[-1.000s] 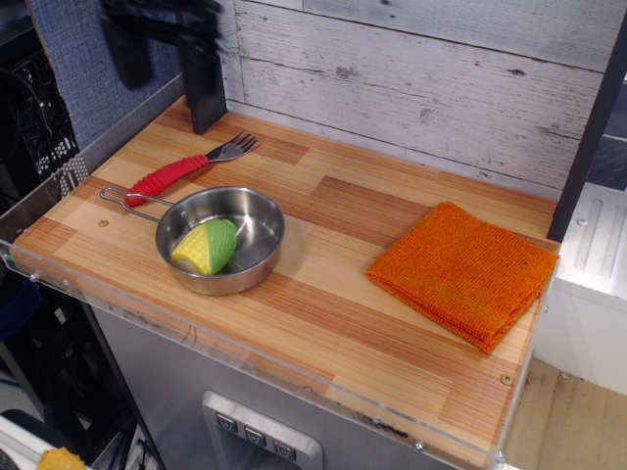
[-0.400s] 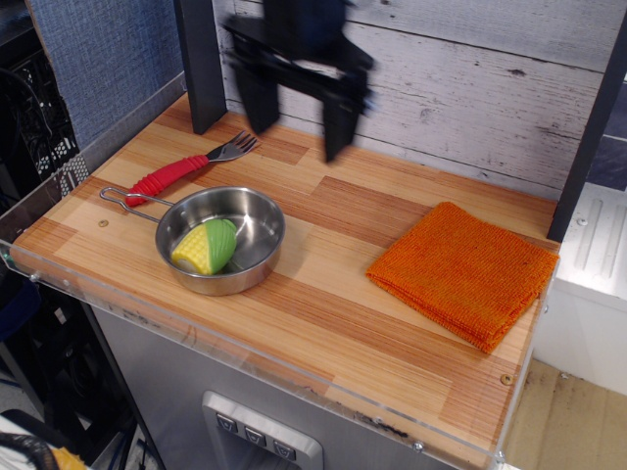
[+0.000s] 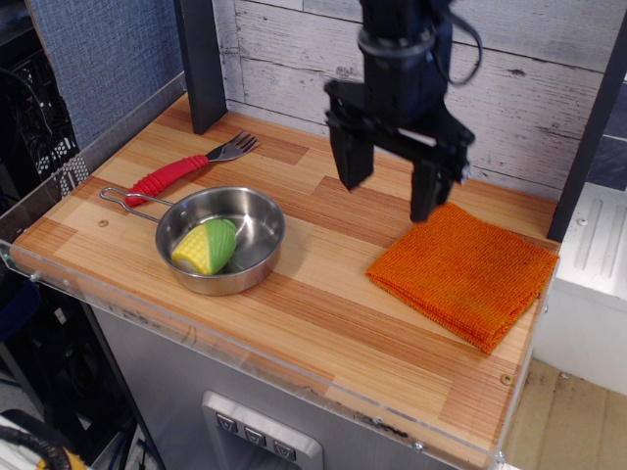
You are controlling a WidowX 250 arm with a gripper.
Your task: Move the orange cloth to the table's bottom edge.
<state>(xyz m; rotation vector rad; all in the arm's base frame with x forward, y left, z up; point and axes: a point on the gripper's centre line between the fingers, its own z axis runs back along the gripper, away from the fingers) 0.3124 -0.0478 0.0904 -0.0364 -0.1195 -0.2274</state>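
The black robot hand [image 3: 390, 185] hangs above the striped light-and-dark wooden tabletop [image 3: 323, 294], in front of the whitewashed plank wall [image 3: 529, 88]. Its two dark fingers [image 3: 350, 157] point downward and stand wide apart, with nothing between them. The tip of the finger nearer the cloth overlaps the cloth's rear corner in the picture; how high it is above the cloth, or whether it touches, cannot be told from this view.

The bright orange folded square cloth of coarse knitted texture [image 3: 462, 272] lies flat on the right part of the tabletop, turned so its corners point toward the wall and the front. Its near corner sits a little back from the table's bottom edge, the long front rim trimmed with a clear acrylic strip and small screws [image 3: 294, 377]; bare wood shows between the two.

On the left part of the tabletop stands a round steel pan with a wire handle [image 3: 223, 238], holding a yellow and green toy corn cob [image 3: 204, 246]. Behind the pan lies a metal fork with a red ribbed handle [image 3: 191, 165], its tines toward the wall. A dark upright post [image 3: 201, 64] stands at the rear left corner.
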